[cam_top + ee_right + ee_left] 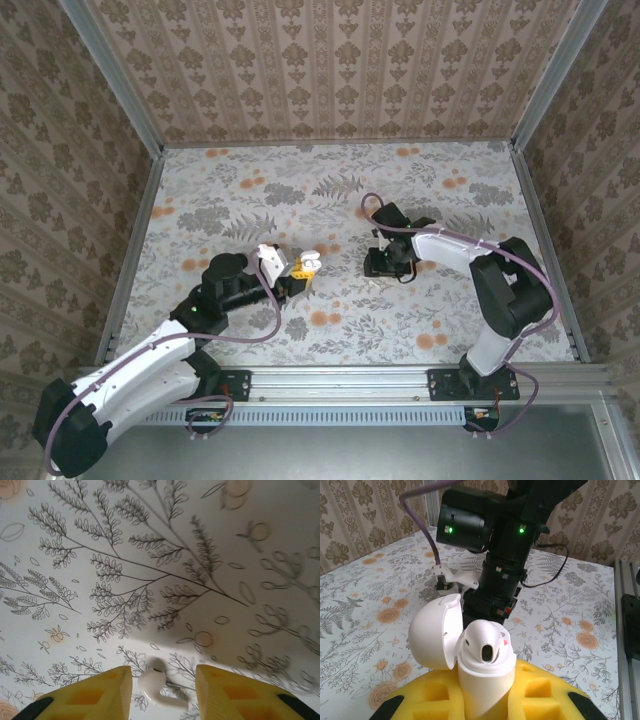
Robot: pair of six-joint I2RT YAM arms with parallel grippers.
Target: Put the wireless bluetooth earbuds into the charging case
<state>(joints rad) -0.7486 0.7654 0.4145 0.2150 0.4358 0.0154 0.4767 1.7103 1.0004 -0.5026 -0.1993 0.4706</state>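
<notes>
Clamping open charging case (486,647), left hand (482,700); right hand (163,690) apart, white earbud (152,684) between.

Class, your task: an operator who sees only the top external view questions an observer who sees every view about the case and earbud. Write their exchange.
Operator: On top external alone, is the case lid open?
Observer: Yes; the left end effector holds the charging case with its lid swung open.
Operator: Where is an earbud?
Observer: A white earbud lies on the table between the right end effector's open fingers, not gripped.
</notes>
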